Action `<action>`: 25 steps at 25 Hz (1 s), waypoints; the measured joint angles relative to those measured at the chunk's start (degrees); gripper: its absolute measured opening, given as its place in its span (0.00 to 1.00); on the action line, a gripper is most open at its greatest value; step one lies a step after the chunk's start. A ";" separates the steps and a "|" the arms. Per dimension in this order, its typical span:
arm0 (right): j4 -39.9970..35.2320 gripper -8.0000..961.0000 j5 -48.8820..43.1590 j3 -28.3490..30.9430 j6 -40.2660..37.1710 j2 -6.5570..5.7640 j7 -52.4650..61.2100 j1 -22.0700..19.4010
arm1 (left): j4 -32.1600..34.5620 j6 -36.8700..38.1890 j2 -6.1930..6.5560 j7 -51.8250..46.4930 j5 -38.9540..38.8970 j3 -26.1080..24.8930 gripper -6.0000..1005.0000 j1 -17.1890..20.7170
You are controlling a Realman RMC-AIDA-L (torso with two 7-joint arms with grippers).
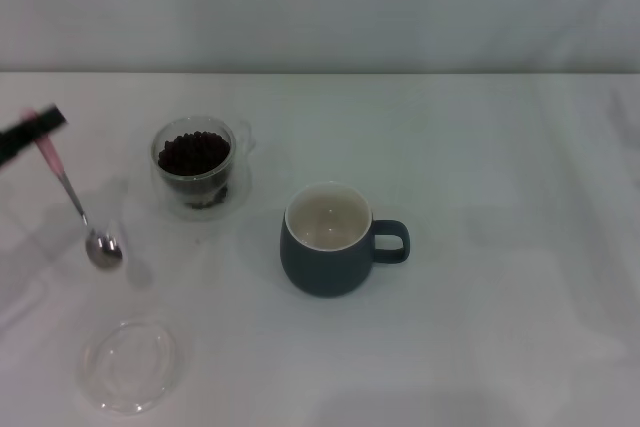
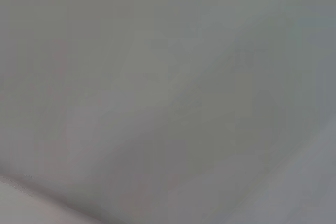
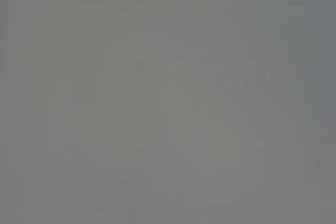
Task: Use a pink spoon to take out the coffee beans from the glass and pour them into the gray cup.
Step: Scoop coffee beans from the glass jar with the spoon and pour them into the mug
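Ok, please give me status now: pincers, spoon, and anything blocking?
Left pincer at table's left edge, shut on pink spoon, bowl hanging low. Right pincer not in view. Coffee beans in glass; gray cup empty. Path to glass open.

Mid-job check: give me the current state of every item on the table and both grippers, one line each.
left gripper: at the table's left edge, shut on the pink spoon's handle.
pink spoon: held tilted, bowl low beside the glass, no beans visible in it.
glass: upright, filled.
coffee beans: all in the glass.
gray cup: upright, empty, handle toward the robot's right.
clear dish: flat, empty.
right gripper: not in view.
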 joint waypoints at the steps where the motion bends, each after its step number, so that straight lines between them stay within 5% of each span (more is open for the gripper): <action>1: -0.01 0.87 -0.01 -0.26 0.01 0.02 0.00 -0.02 | 0.46 -0.01 -0.15 1.56 -2.06 -0.01 0.14 -0.17; 9: -0.37 0.87 -0.13 -1.94 0.03 0.14 0.72 -0.33 | -1.58 -2.23 -2.34 13.89 -12.03 -2.55 0.14 -3.19; 11: -0.39 0.87 -0.12 -2.27 0.04 0.14 0.78 -0.43 | -4.10 -5.19 -4.64 21.67 -13.97 -7.92 0.14 -6.45; 14: -0.86 0.87 -0.06 -2.32 0.04 0.14 0.80 -0.54 | -5.37 -8.31 -5.75 25.77 -14.16 -10.50 0.14 -9.10; 25: -1.26 0.87 0.11 -1.45 -0.11 0.04 0.83 -0.72 | -9.36 -20.12 -7.04 33.04 -10.61 -10.39 0.14 -18.29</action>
